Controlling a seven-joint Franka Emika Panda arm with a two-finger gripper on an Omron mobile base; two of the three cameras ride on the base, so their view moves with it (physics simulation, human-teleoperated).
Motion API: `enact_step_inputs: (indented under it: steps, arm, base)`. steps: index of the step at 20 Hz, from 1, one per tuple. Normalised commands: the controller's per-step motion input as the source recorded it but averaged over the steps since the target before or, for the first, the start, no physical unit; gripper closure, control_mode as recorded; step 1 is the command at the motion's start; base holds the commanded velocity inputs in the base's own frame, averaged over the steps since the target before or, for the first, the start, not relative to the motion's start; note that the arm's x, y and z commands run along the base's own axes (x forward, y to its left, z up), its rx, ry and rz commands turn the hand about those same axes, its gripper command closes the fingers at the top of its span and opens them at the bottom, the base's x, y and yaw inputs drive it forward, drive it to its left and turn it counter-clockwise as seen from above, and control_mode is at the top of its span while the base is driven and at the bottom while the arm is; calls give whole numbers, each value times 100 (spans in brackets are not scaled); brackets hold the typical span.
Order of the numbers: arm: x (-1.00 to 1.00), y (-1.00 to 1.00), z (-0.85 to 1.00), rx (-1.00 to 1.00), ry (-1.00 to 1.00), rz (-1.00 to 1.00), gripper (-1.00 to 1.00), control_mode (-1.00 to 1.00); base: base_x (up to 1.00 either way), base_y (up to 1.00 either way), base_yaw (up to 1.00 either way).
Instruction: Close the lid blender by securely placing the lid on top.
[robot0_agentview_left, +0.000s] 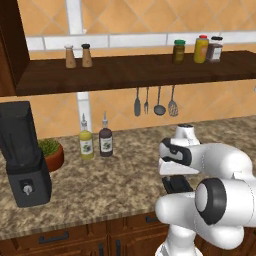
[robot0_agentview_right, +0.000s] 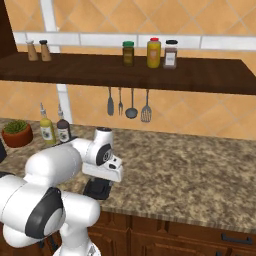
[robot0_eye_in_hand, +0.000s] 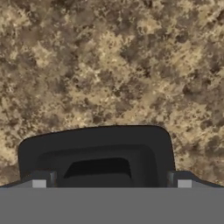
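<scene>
Rendered home kitchen. Speckled brown granite table (robot0_agentview_left: 115, 180) over dark wood cabinets (robot0_agentview_right: 190, 235) with black drawer handles. Orange diamond-tiled wall (robot0_agentview_left: 115, 15) with white grout bands. Dark wood shelf (robot0_agentview_left: 130, 72) carrying salt and pepper shakers (robot0_agentview_left: 77, 56) and condiment jars (robot0_agentview_right: 150, 53). Utensils (robot0_agentview_left: 155, 102) hang below: spatula, fork, ladle, slotted spatula. Oil and sauce bottles (robot0_agentview_left: 95, 140), potted herb (robot0_agentview_left: 51, 152), blender (robot0_agentview_left: 22, 155) on the table.

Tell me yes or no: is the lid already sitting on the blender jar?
No: the blender jar's top is uncovered, and the lid lies flat on the counter.
</scene>
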Motion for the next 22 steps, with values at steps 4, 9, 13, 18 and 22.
enact_step_inputs:
  steps: [4,9,13,18,22]
  arm:
    - [-4,11,0,0,0,0,-100,-100]
    - [-3,10,-1,0,0,1,-100,-100]
    - [-28,0,-33,-2,0,6,-100,-100]
    - [-17,0,-22,0,0,4,-100,-100]
    - [-21,0,-2,0,-4,0,-100,-100]
  base:
    - [0,0,0]
    - [0,0,0]
    - [0,0,0]
    - [0,0,0]
    - [0,0,0]
